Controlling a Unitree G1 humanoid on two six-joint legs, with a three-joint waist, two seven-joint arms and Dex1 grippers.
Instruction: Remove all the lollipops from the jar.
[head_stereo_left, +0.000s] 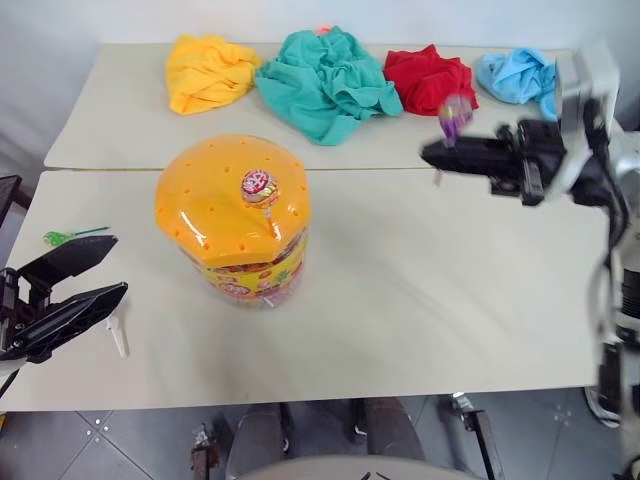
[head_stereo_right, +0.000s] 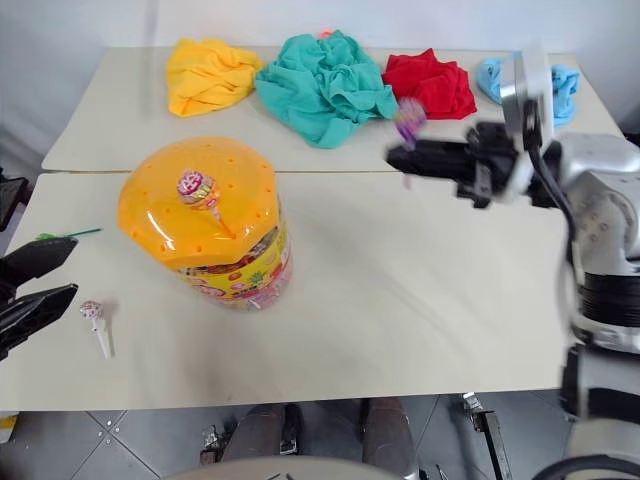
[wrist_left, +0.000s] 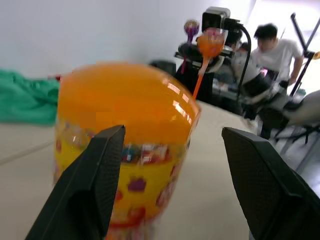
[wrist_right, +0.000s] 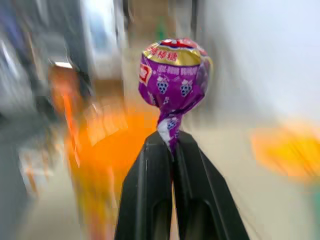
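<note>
Your right end effector (head_stereo_left: 432, 153) clamped on purple lollipop (head_stereo_left: 454, 115), well right of jar (head_stereo_left: 236, 221); left end effector (head_stereo_left: 100, 268) fingers apart, left of jar; pink lollipop (head_stereo_left: 259, 186) upright in jar lid; another lollipop (head_stereo_right: 92, 312) on desk (head_stereo_left: 420, 300) left of jar

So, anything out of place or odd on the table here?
Nothing spilled or damaged. The jar stands upright with one pink lollipop in its lid. Two lollipops lie loose beside the left gripper: a green-stick one, a white-stick one.
</note>
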